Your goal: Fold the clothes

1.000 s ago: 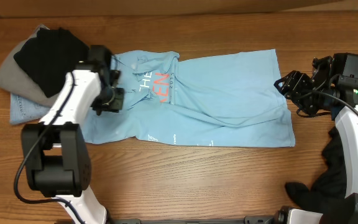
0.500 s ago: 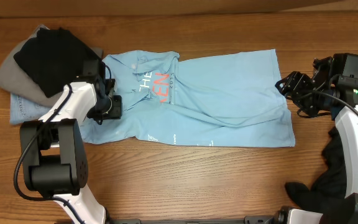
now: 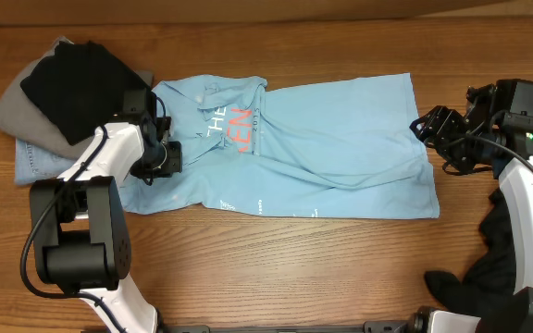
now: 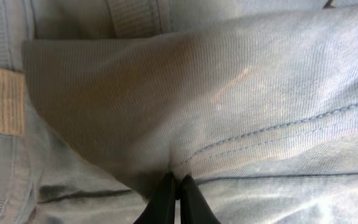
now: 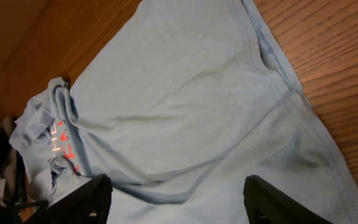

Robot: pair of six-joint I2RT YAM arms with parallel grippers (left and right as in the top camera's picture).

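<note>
Our left gripper (image 4: 178, 188) pinches a fold of the light blue T-shirt (image 3: 340, 139), which lies spread across the middle of the table (image 3: 276, 268). Our right gripper (image 5: 179, 190) hangs spread wide beside its hem; a dark clothes pile (image 3: 63, 79) sits far left.

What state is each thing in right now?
blue T-shirt: spread on the table, wrinkled, not folded.
left gripper: shut, pinching the T-shirt's fabric.
right gripper: open, empty, at the T-shirt's right edge.
black garment: lying on the grey garment.
dark clothes: crumpled heap.
</note>
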